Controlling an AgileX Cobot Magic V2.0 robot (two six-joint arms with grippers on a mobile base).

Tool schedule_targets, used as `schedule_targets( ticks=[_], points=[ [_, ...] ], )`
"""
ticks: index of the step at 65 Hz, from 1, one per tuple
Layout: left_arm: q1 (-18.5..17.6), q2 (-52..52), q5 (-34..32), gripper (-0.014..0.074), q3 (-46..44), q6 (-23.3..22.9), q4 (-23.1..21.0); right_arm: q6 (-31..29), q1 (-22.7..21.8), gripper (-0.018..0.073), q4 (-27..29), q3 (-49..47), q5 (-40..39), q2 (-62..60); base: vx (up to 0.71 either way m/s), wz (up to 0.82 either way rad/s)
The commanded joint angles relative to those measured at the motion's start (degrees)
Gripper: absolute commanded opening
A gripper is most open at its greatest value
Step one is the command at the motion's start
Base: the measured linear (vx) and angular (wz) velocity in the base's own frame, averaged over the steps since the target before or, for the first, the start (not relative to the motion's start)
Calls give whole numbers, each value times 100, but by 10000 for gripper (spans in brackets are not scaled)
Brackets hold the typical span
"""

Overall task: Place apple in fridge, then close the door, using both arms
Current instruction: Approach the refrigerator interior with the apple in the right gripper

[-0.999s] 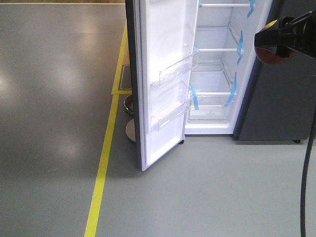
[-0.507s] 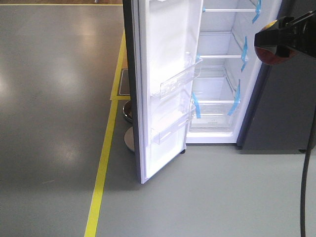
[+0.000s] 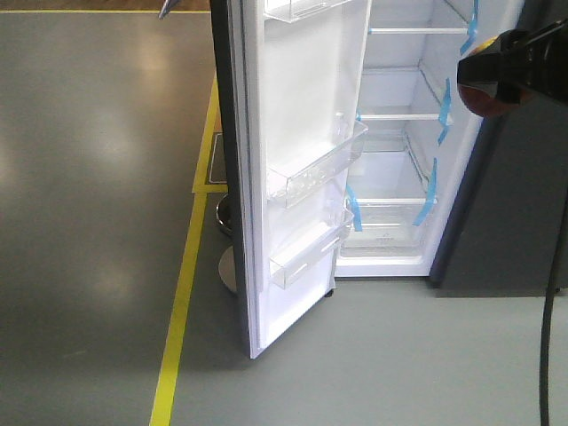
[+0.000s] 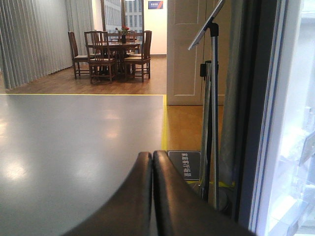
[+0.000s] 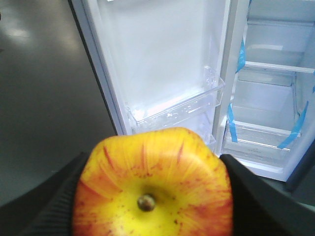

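The fridge (image 3: 399, 133) stands open, its white inside crossed by glass shelves and blue tape strips. Its door (image 3: 297, 133) swings out toward me, white inside with clear bins. In the front view my right gripper (image 3: 490, 82) hangs at the upper right, in front of the fridge's right edge, shut on the apple (image 3: 482, 96). In the right wrist view the apple (image 5: 152, 187), yellow round the stem and streaked red, fills the gap between the black fingers (image 5: 256, 196) and faces the door (image 5: 167, 64) and shelves. My left gripper (image 4: 152, 156) is shut on nothing, left of the door's dark edge (image 4: 248, 123).
A yellow floor line (image 3: 182, 293) runs left of the door. A sign board on a pole (image 4: 212, 98) with a round base (image 3: 228, 266) stands behind the door. Dark grey cabinet side (image 3: 524, 204) at the right. A black cable (image 3: 548, 355) hangs at far right. Dining table and chairs (image 4: 113, 56) far back.
The front view has drawn nearer to the fridge: door and shelves look larger and the door's edge has shifted left. The right gripper still holds the apple at the same spot in view.
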Motion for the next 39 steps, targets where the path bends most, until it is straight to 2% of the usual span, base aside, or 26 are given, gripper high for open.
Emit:
schedule_targets(
  ticks=[1, 39],
  points=[
    [-31, -89, -399, -6, 120, -27, -44, -39, -17, -8, 146, -183, -364, -158, 16, -1],
    [-31, -89, -399, -6, 120, -27, -44, -39, -17, -8, 146, -183, -358, -158, 14, 0]
  ],
)
